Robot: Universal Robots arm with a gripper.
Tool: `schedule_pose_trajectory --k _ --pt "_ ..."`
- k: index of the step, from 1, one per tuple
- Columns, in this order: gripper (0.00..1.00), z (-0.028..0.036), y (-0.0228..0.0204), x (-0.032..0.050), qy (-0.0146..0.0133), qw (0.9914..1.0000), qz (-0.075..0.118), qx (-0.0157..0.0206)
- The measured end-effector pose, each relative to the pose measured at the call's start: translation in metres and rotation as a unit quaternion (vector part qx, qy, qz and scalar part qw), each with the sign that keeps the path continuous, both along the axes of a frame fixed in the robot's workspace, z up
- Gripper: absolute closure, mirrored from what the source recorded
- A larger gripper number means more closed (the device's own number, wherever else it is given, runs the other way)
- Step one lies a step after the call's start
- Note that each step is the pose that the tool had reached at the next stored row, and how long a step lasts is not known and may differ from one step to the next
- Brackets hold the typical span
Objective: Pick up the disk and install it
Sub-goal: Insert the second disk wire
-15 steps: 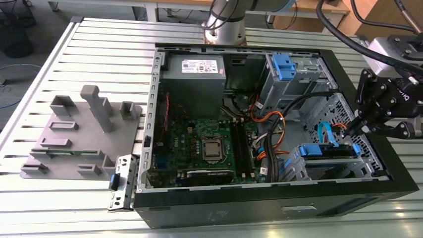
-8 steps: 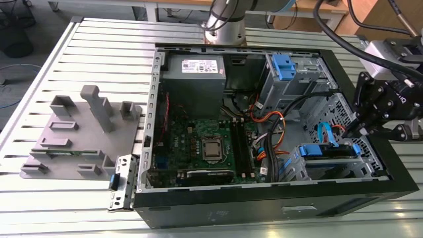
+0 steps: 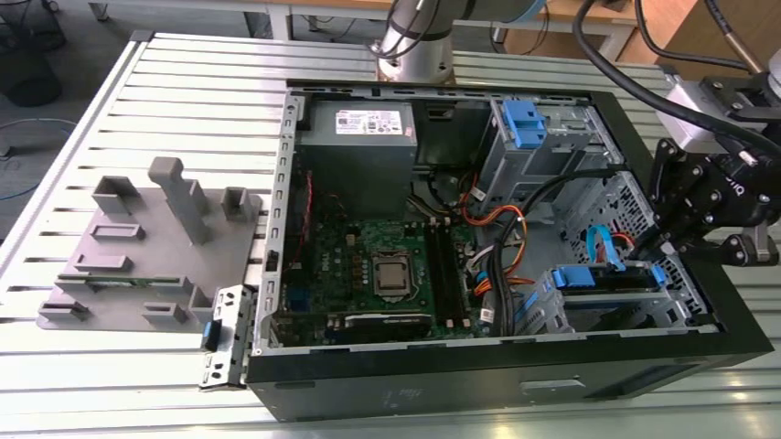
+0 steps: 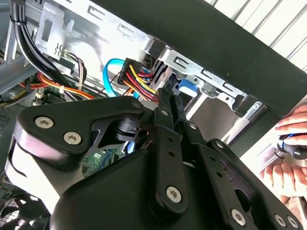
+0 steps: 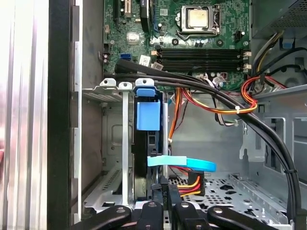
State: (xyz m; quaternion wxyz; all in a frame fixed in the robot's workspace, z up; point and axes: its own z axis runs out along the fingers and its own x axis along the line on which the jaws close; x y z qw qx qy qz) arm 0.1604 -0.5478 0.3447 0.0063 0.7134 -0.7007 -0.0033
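Lying open on a slatted table (image 3: 183,101), the computer case (image 3: 488,366) is seen in the exterior view; the disk (image 3: 606,277) sits in the drive cage at its corner, with the gripper (image 3: 683,240) just beside. In the first wrist view, the disk (image 5: 147,115) stands slotted in the cage, and the gripper (image 5: 164,189) is pressed together near its cabled end. In the second wrist view, the gripper (image 4: 168,93) is pointed at the connectors.

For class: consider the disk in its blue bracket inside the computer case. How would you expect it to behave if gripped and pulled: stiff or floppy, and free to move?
The disk looks rigid, so it should not flex. The blue bracket is plastic and may give slightly. It sits in a metal bay with a blue cable close by, so it may resist pulling.
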Motion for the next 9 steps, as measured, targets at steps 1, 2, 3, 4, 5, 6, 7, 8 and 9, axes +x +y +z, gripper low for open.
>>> schedule_pose_trajectory --k 1,2,3,4,5,6,7,8,9 --pt "0.84 -0.0001 0.0000 -0.0008 -0.0004 1.00000 0.001 -0.0001" --pt "0.84 -0.0003 0.0000 -0.0015 -0.0007 1.00000 0.002 -0.0001" --pt "0.84 -0.0003 0.0000 -0.0018 -0.0009 1.00000 0.002 -0.0001" --pt "0.84 -0.0003 -0.0001 -0.0022 -0.0014 1.00000 0.003 -0.0002" --pt "0.84 -0.0003 -0.0001 -0.0027 -0.0021 0.99999 0.003 -0.0002" --pt "0.84 -0.0004 -0.0001 -0.0030 -0.0033 0.99999 0.003 -0.0002" --pt "0.84 -0.0006 -0.0003 -0.0032 -0.0052 0.99998 0.003 -0.0002" --pt "0.84 -0.0007 -0.0007 -0.0033 -0.0075 0.99996 0.004 -0.0002" --pt "0.84 -0.0008 -0.0012 -0.0034 -0.0098 0.99994 0.004 -0.0002"
